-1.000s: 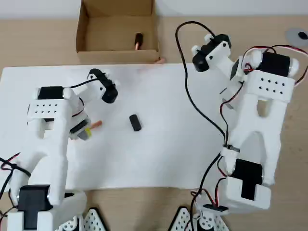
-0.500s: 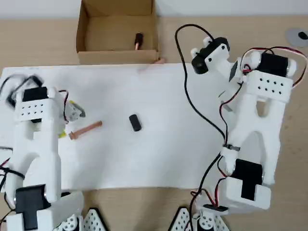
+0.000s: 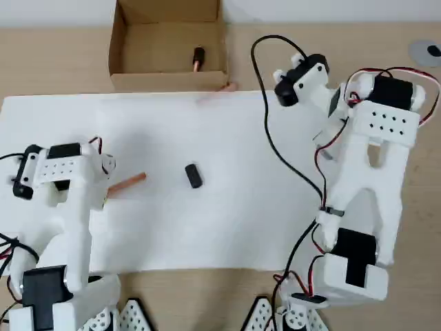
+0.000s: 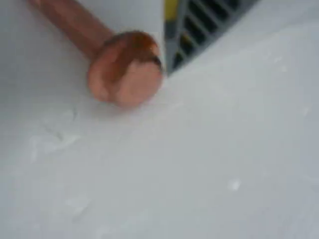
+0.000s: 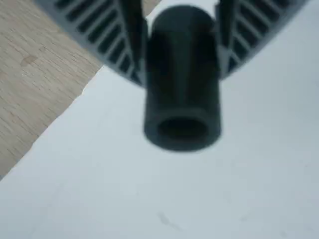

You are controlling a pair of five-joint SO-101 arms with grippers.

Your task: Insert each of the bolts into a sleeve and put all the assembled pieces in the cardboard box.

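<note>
— Copper-coloured bolt [image 3: 128,183] at far left: position?
— Flat on the white paper sheet [image 3: 227,221], its head end tucked under the left arm and its shank pointing away to the right.
— Left gripper [image 3: 103,186]?
— Down at the sheet. In the wrist view a ribbed grey part of it touches the bolt's round head. Open or closed: cannot tell.
— Next, moving right?
— Brown cardboard box [image 3: 169,81] on the wooden table [image 3: 200,296], just past the sheet's far edge. One assembled piece [image 3: 198,58], black with a copper tip, lies inside by the right wall. On the sheet, right of the bolt and apart from it, lies a loose short black cylindrical sleeve [image 3: 193,175].
— Right side?
— Right gripper [image 5: 182,45] is clamped on a second black tubular sleeve [image 5: 182,99], ribbed grey fingers [image 5: 234,45] pressed to both flanks and the hollow end facing the wrist camera. It is held above the sheet, near where paper meets bare wood.
</note>
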